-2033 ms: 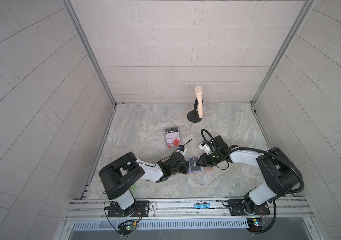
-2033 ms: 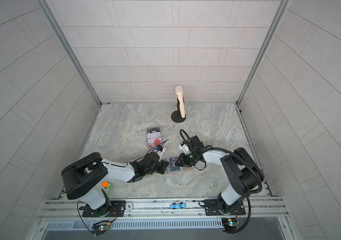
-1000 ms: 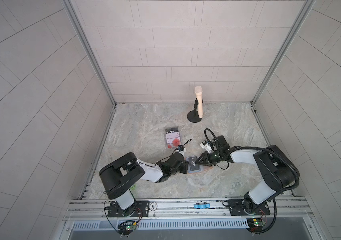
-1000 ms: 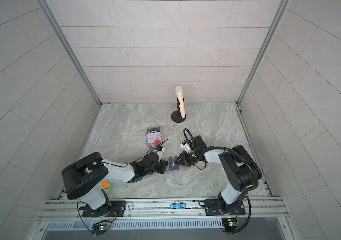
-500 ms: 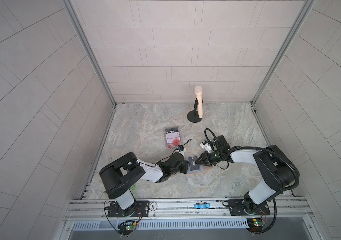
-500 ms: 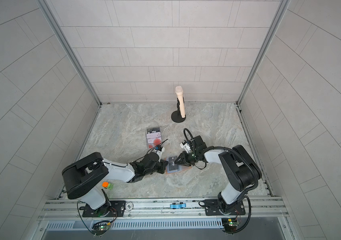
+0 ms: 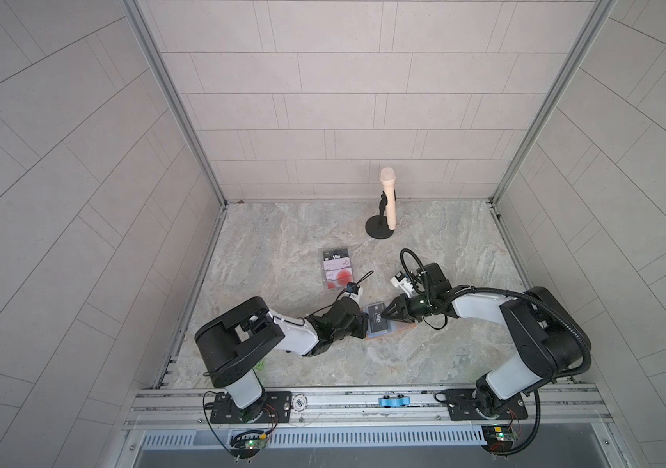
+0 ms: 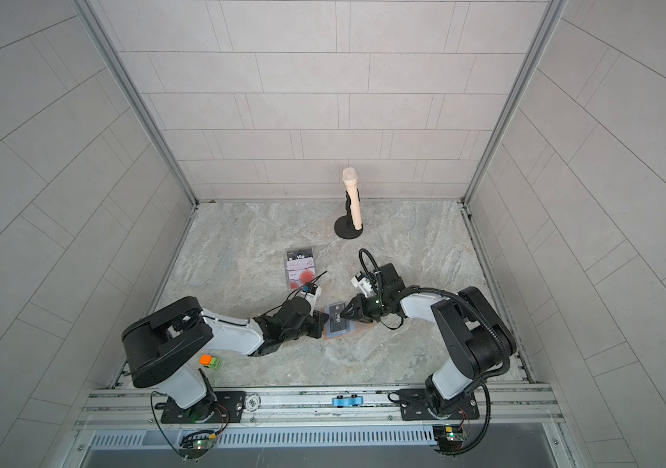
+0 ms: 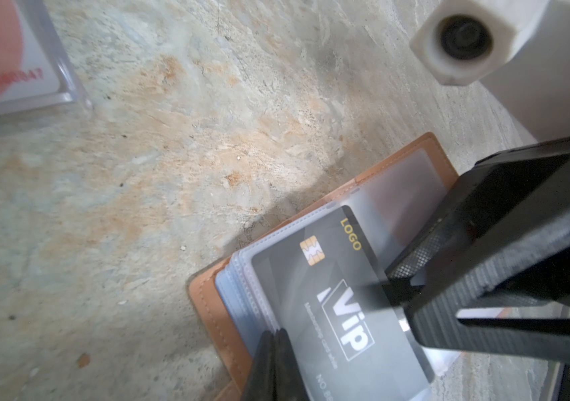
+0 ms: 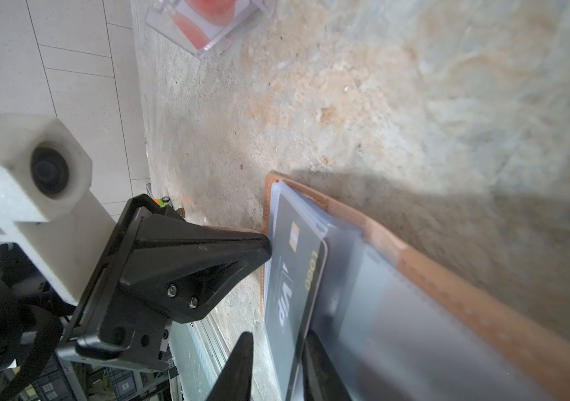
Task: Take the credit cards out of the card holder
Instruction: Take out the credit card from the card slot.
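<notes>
left gripper [image 10: 264, 244] pressed together, tip on holder [image 9: 207, 305] sleeve edge. right gripper [image 10: 276, 342] part-spread astride Vip card [image 9: 332, 298] edge; pinching or not, can't tell.

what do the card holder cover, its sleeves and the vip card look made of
Card holder cover: tan leather or faux leather, matte, stitched along the edge.
Sleeves: thin plastic, clear but slightly frosted; the cover shows through.
Vip card: apparently stiff dark grey plastic, smooth, faint sheen, printed lettering.

My fingers [image 9: 484, 264] are ribbed matt plastic; credit card [image 9: 339, 305] glossy, sleeves [image 9: 398, 194] frosted plastic, card holder [image 9: 207, 302] stitched leather, desk [image 9: 172, 173] stone.
</notes>
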`<state>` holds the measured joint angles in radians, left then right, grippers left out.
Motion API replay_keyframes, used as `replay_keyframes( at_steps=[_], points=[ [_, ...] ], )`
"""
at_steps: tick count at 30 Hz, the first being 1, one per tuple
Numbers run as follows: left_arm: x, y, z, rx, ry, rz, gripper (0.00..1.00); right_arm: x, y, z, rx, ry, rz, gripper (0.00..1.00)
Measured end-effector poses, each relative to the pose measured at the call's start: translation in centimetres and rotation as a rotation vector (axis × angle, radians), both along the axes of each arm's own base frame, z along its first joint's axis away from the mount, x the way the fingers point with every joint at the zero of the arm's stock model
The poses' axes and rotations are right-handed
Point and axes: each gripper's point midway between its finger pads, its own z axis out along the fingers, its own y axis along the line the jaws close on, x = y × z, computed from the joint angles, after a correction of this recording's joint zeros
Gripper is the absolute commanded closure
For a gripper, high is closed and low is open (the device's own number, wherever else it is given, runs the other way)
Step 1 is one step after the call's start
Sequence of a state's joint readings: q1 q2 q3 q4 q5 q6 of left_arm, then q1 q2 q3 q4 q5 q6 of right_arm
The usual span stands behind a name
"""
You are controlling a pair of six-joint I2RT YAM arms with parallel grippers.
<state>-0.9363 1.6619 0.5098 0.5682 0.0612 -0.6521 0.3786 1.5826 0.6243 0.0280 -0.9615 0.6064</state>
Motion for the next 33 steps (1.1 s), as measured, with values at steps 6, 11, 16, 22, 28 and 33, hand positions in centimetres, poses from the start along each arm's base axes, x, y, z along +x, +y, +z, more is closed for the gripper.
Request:
replay_keyframes(
  at_steps=[6,11,16,22,28,33],
  points=[
    [-0.1,0.1,0.0,-0.005,-0.001,0.001,0.94,-0.1,0.0,0.5,0.003,-0.009,0.001,0.72],
    [-0.1,0.1,0.0,-0.011,-0.003,0.002,0.94,-0.1,0.0,0.6,0.003,-0.007,0.001,0.72],
    [-0.1,0.1,-0.1,-0.014,-0.004,0.003,0.94,-0.2,0.0,0.5,0.002,-0.005,0.001,0.72],
    [-0.1,0.1,-0.1,-0.017,-0.006,0.003,0.94,-0.2,0.0,0.6,0.006,-0.004,0.000,0.73],
    [0.0,0.0,0.0,-0.020,-0.009,0.004,0.94,-0.1,0.5,0.4,0.020,0.007,0.004,0.75],
    [0.1,0.2,-0.1,-0.018,-0.016,0.014,0.94,-0.1,0.8,-1.0,-0.006,0.046,0.000,0.75]
  ],
)
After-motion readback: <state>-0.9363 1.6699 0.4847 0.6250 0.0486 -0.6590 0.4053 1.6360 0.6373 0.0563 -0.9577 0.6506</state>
